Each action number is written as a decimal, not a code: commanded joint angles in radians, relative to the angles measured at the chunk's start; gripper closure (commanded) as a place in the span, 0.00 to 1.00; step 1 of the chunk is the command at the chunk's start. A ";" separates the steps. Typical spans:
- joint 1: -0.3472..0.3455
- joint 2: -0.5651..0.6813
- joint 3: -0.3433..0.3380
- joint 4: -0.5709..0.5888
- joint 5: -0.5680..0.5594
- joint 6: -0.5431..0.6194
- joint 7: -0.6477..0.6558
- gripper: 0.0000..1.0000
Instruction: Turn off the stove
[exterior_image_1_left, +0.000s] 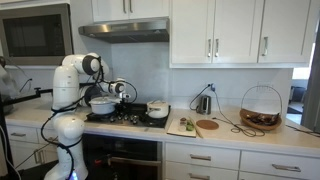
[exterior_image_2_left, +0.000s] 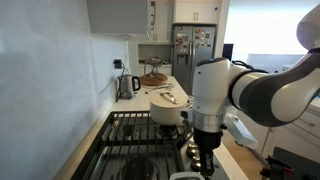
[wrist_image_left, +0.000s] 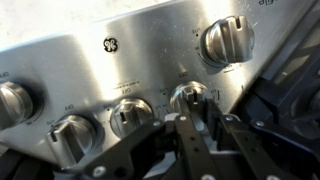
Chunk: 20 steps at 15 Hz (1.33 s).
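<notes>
The stove (exterior_image_1_left: 128, 119) is a black gas cooktop with dark grates, also seen from its end in an exterior view (exterior_image_2_left: 125, 135). Its steel front panel (wrist_image_left: 110, 70) carries several round knobs. My gripper (wrist_image_left: 205, 118) reaches down at the stove's front edge (exterior_image_2_left: 205, 158). Its two fingers stand close together, with the tips at the lower edge of one middle knob (wrist_image_left: 193, 95). They seem to be pinching that knob, but the contact is partly hidden. Another knob (wrist_image_left: 228, 40) sits up to the right, and three more (wrist_image_left: 130, 115) (wrist_image_left: 72, 135) sit to the left.
Two white pots (exterior_image_1_left: 102, 103) (exterior_image_1_left: 157, 108) stand on the burners; one also shows in an exterior view (exterior_image_2_left: 168, 108). A cutting board (exterior_image_1_left: 190, 125), a kettle (exterior_image_1_left: 204, 103) and a wire basket (exterior_image_1_left: 260, 108) are on the counter. A range hood (exterior_image_1_left: 125, 30) hangs above.
</notes>
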 joint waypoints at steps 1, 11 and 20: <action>0.018 0.028 -0.013 -0.001 0.022 0.070 0.088 0.48; 0.035 -0.006 -0.019 -0.003 -0.005 0.069 0.200 0.00; 0.043 -0.202 0.009 0.040 -0.063 -0.144 0.337 0.00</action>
